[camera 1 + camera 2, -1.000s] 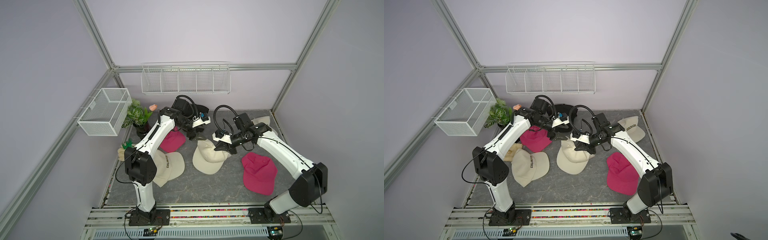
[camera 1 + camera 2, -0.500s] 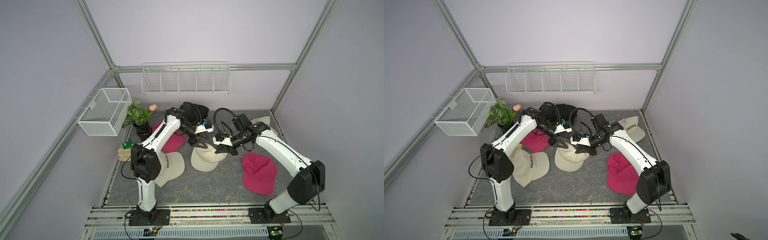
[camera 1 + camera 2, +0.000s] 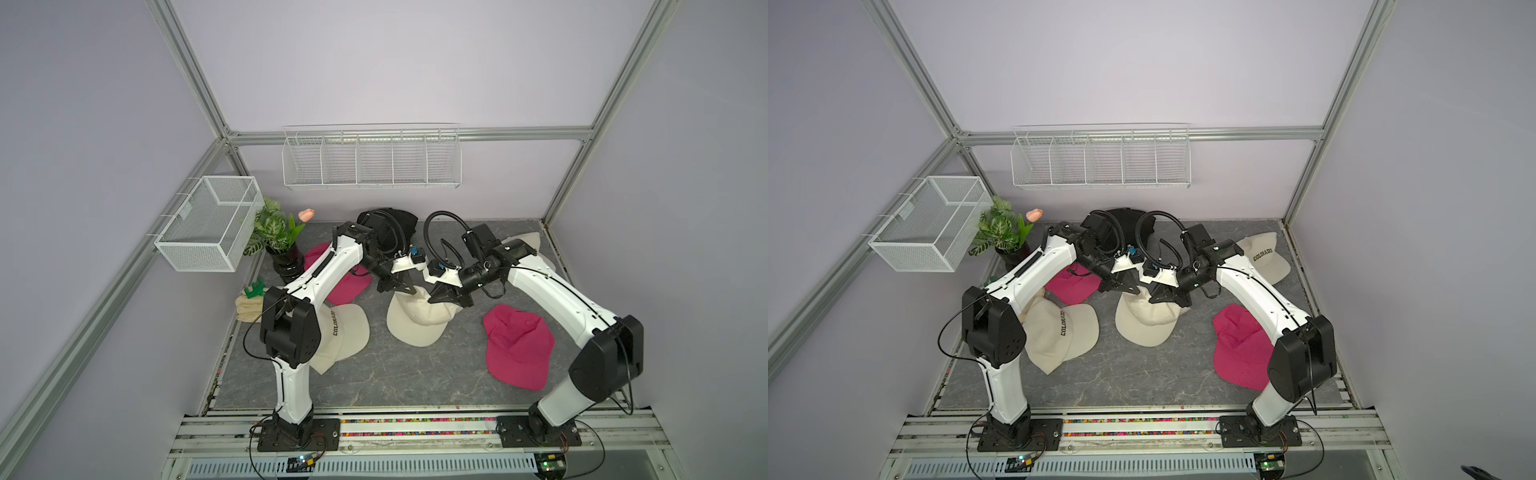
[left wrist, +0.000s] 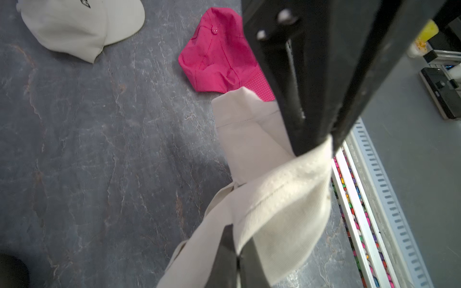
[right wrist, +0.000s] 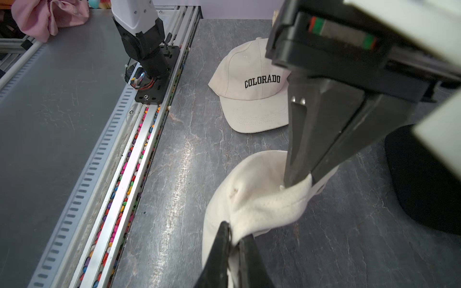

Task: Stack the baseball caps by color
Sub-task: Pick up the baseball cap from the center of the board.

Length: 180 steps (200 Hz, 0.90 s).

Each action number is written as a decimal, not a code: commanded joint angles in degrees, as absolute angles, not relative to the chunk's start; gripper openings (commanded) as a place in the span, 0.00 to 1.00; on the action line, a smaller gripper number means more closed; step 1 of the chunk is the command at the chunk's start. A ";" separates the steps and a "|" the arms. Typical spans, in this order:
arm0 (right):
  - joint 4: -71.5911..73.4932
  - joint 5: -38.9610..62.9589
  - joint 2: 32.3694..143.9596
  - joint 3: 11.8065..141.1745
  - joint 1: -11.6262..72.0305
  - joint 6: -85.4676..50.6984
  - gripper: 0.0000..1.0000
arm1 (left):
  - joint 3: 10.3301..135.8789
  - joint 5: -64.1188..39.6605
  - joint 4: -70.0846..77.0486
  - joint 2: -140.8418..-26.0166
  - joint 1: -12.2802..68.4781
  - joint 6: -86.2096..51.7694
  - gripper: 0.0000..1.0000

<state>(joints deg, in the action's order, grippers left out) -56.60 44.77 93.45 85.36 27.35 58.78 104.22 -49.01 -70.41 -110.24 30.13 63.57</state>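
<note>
Containers hang on two walls. At 12 o'clock, above the tabletop [image 3: 374, 374], a white wire rack [image 3: 371, 160] with five compartments is fixed to the back wall [image 3: 374, 83]. At 10 o'clock a white mesh basket [image 3: 208, 224] juts from the side wall [image 3: 83, 166]. Through the wires of both, only those walls show. Every cap in view but the middle cream one lies on the tabletop. Below the basket a black pot [image 3: 286, 264] holds a leafy green plant [image 3: 272, 230] and a pink tulip [image 3: 306, 214]. At 9 o'clock a folded cream towel [image 3: 248, 311] carries a green toy [image 3: 255, 287].

The middle cream cap [image 3: 415, 328] hangs at the centre, brim toward 6 o'clock, its crown lifted. The left gripper [image 4: 237, 238] has its fingers [image 4: 223, 260] pressed together on a fold of the crown's edge. The right gripper [image 5: 235, 237] pinches another fold beside it, with a sliver of cream cloth showing between its fingers. The two grippers are just beside each other above the cap.

A second cream cap [image 3: 347, 332], lettered COLORADO, lies at 8 o'clock beside the left arm [image 3: 328, 270], and a third cream cap [image 3: 1264, 257] lies at 2 o'clock. The near pink cap [image 3: 517, 345] lies at 4 o'clock, the far pink cap [image 3: 347, 286] at 10 o'clock, partly under the left arm. Black caps [image 3: 407, 217] are heaped at 12 o'clock against the back wall; how many I cannot tell.
</note>
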 commanded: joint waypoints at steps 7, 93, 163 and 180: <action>-57.23 45.75 94.06 84.95 26.21 57.57 0.45 | 103.34 -54.13 -72.12 -106.34 27.28 67.50 0.00; -57.61 52.25 94.82 79.45 19.12 63.36 0.63 | 103.00 -57.74 -75.95 -103.69 24.52 72.60 0.00; -63.89 54.67 96.72 77.70 16.59 69.98 0.57 | 104.50 -56.89 -75.50 -104.94 24.48 71.03 0.00; -64.55 54.54 97.04 77.58 16.02 69.60 0.42 | 104.70 -56.61 -75.48 -105.00 24.38 70.93 0.00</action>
